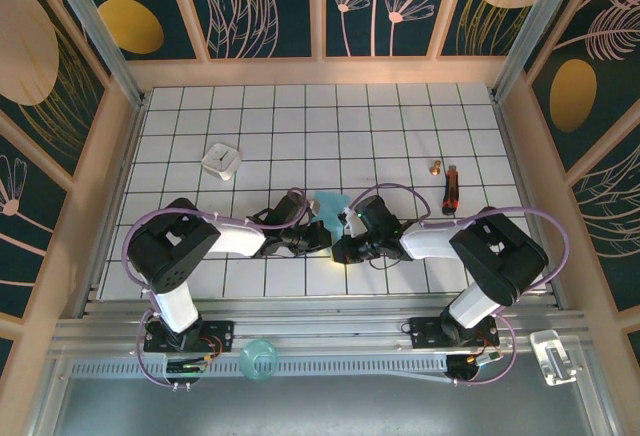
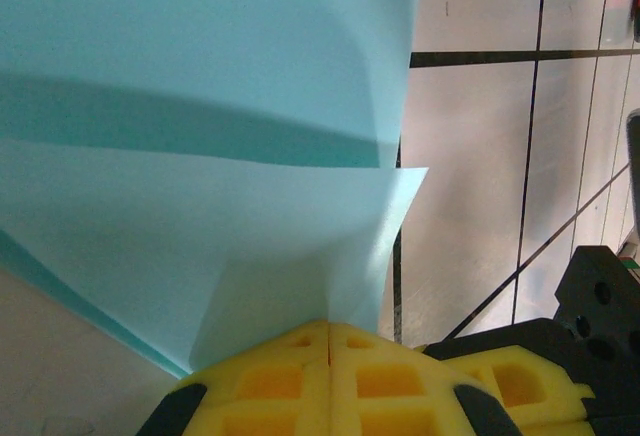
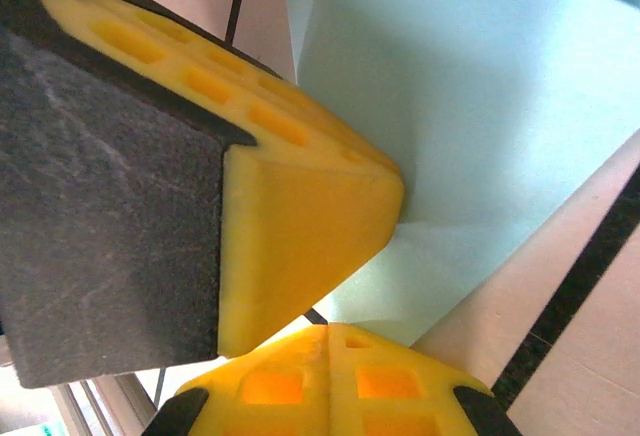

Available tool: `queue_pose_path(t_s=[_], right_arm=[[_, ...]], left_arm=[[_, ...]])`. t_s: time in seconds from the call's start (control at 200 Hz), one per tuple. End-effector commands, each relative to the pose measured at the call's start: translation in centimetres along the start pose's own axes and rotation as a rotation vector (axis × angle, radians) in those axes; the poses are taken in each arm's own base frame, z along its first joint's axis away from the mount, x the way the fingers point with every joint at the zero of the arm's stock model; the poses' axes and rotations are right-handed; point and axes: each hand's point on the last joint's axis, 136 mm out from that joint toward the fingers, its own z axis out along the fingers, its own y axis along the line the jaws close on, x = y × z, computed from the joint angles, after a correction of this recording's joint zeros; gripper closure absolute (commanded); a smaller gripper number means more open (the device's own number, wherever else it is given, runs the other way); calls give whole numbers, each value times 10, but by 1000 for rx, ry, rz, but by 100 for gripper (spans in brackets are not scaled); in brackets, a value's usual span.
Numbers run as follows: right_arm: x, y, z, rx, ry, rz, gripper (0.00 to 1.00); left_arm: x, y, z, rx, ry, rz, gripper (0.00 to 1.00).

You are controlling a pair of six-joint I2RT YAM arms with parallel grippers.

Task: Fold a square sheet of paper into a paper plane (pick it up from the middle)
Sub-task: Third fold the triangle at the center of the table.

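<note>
The square sheet of paper (image 2: 200,206) is being held bent above the middle of the table (image 1: 400,116). The left gripper (image 2: 328,328) is being clamped on its lower edge, and the right gripper (image 3: 328,331) is being pressed shut, seemingly on the same sheet. With the two crowded together, the thin paper is being exposed to tearing or a crooked crease under uneven pull. The white block (image 1: 221,161) and the screwdriver (image 1: 451,189) are lying well apart and blocking nothing.

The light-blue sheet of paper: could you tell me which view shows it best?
Left wrist: the sheet of paper appears large, its overlapping layers and edges clear, pinched in the left gripper. Right wrist shows a part beside a yellow finger; top external shows a small blue patch.
</note>
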Motion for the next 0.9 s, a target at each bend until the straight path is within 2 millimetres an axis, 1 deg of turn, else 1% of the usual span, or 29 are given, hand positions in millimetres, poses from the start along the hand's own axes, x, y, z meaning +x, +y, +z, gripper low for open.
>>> queue_pose_path(t_s=[0.0, 0.265, 0.445, 0.896], right_arm=[[60, -58, 2, 226, 185, 125, 100], [69, -67, 1, 269, 227, 147, 100], [73, -68, 0, 283, 240, 154, 100], [81, -70, -2, 306, 267, 161, 100]], left_arm=[[-8, 27, 0, -84, -20, -7, 100], [-14, 41, -2, -88, -25, -24, 100], [-20, 52, -5, -101, -37, -34, 100], [-40, 66, -12, -106, -70, -36, 100]])
